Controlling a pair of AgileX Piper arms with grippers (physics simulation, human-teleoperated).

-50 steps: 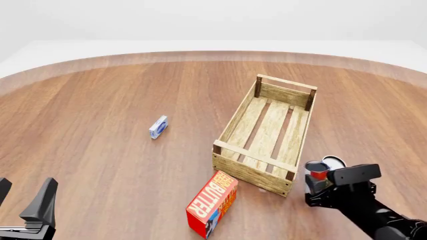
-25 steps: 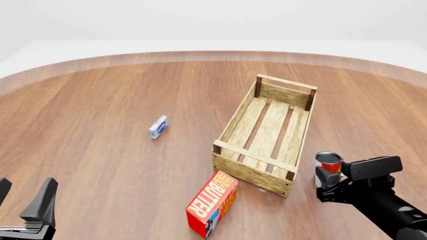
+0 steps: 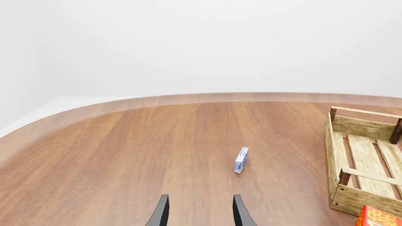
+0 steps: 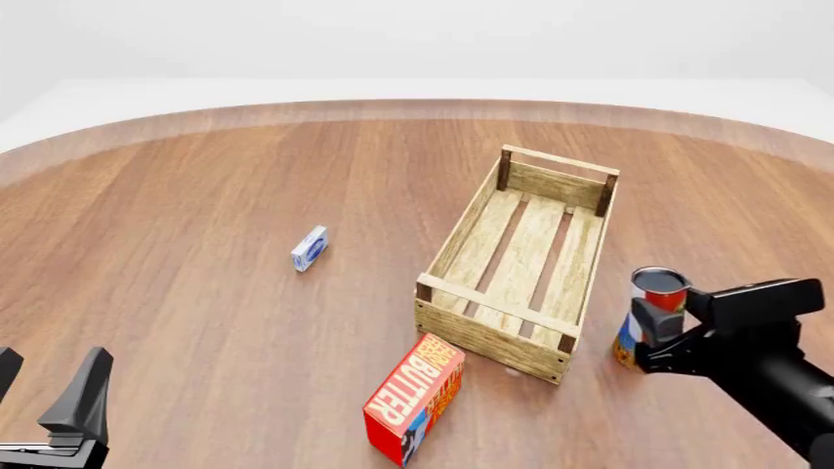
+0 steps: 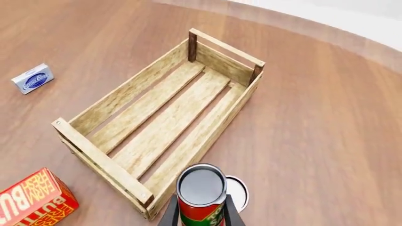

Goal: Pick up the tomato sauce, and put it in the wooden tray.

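Observation:
The tomato sauce [image 4: 658, 291], a small can with a red label and a pale metal top, hangs above the table just right of the wooden tray's near right corner. My right gripper [image 4: 659, 319] is shut on it. In the right wrist view the tomato sauce [image 5: 201, 194] sits between the fingers [image 5: 168, 217], beside the wooden tray [image 5: 125, 92]. The wooden tray [image 4: 450, 249] is a long slatted crate with nothing in it. My left gripper [image 4: 46, 389] stays open at the near left, and its fingers [image 3: 162, 213] hold nothing.
A blue-and-yellow can [image 4: 627, 344] stands under the lifted can, with its pale top [image 5: 239, 190] visible. A red butter box [image 4: 414, 396] lies near the tray's front end. A small blue-and-white box [image 4: 309, 248] stands left of the tray.
My right gripper has risen and moved right with the tomato sauce in it. The blue-and-yellow can now shows below. The left arm has not moved.

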